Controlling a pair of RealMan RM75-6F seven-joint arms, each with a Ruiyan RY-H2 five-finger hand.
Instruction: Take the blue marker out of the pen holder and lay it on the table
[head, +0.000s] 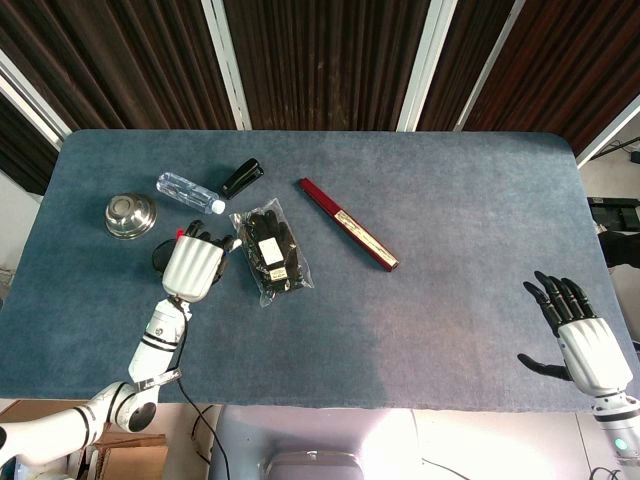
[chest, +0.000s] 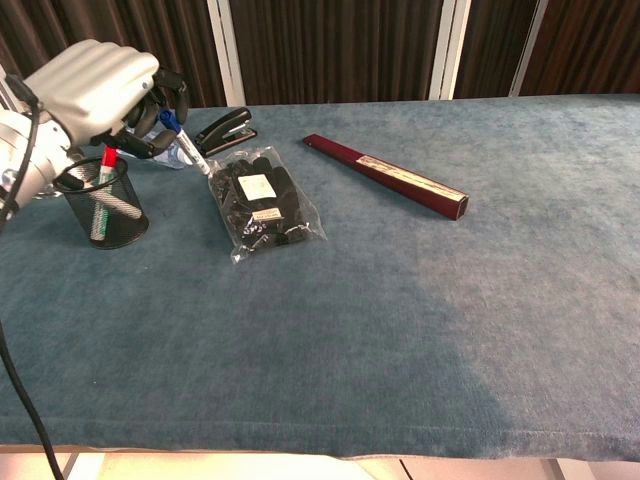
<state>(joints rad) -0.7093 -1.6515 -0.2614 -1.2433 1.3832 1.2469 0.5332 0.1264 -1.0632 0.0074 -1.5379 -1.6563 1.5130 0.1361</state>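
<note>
Head view: left hand (head: 192, 267) beside glove bag (head: 270, 250), over pen holder (head: 161, 256). Right hand (head: 581, 335) empty, fingers spread, at table (head: 450, 220) edge.

Chest view: left hand (chest: 100, 92) gripping blue marker (chest: 186, 148), lifted clear of pen holder (chest: 102, 203), tip angled twd glove bag (chest: 262, 201); red marker (chest: 104, 175) inside holder.

The table (chest: 420, 330) wears matt blue felt-like cloth. Beside the glossy white plastic left hand (chest: 100, 90) stands a black wire-mesh pen holder (chest: 103, 205); beyond it, a shiny metal bowl (head: 130, 215), clear plastic bottle (head: 188, 191) and crinkly clear bag (chest: 262, 200).
</note>
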